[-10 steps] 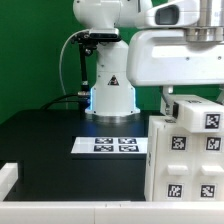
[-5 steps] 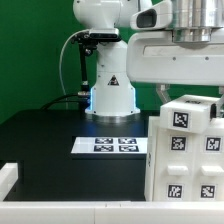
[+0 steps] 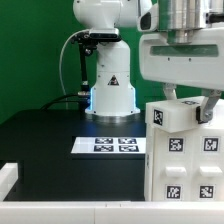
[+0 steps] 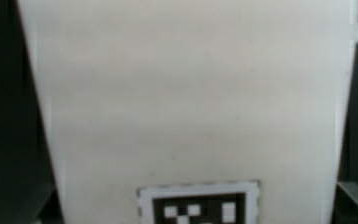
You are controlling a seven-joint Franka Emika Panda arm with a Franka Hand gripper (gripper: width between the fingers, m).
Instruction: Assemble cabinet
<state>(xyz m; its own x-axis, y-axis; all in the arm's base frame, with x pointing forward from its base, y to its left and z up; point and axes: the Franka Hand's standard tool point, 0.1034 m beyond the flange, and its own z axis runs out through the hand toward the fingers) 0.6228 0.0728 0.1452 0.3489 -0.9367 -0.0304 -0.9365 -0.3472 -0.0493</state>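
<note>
Exterior view: the cabinet (image 3: 185, 150) is seen standing upright on the black bench (image 3: 60, 135) at the exterior view's right, its long axis vertical, just beside the marker board (image 3: 108, 146). It is shown as a white box-shaped body with square black-and-white tags on its facing sides, and in the wrist view a plain white face with one tag low on it (image 4: 202, 110) fills the picture. The arm is brought down from above over the cabinet's top, wrist vertical; the jaws are held apart around the upper block, though contact cannot be told.
</note>
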